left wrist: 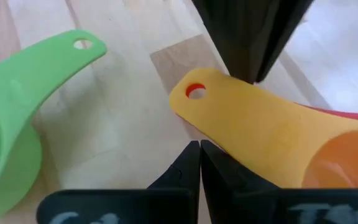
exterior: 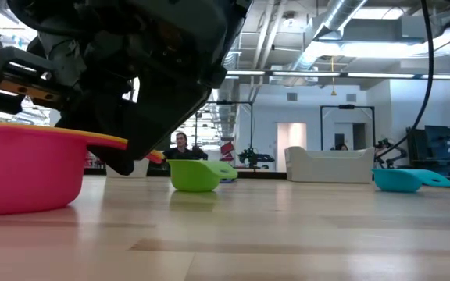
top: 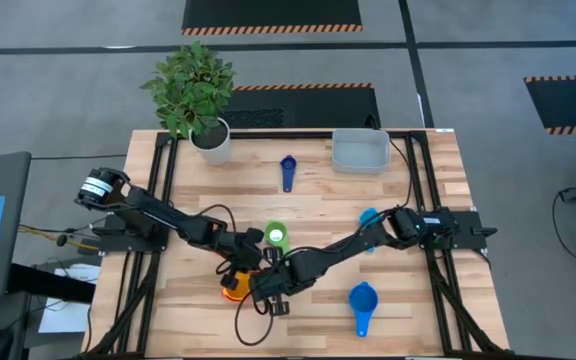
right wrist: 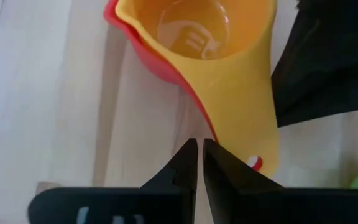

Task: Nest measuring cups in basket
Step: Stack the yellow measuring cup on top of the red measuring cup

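Near the front middle of the desk (top: 408, 250) the two arms meet over a nested pair of measuring cups: the yellow cup (right wrist: 229, 74) sits inside the red cup (exterior: 22, 168), their handles stacked. The left hand (left wrist: 199, 163) is fully closed with its fingertips pressed together just beside the yellow handle, holding nothing. The right hand (right wrist: 199, 160) is nearly closed, its fingers a sliver apart, by the same handle from the other side; no grip shows. The green cup (top: 276, 237) stands just behind them. A light blue cup (top: 368, 217) lies right of centre, a blue cup (top: 363, 301) at the front right, a dark blue cup (top: 288, 171) near the back. The basket (top: 360, 152) is at the back right, across from a potted plant (top: 196, 95)
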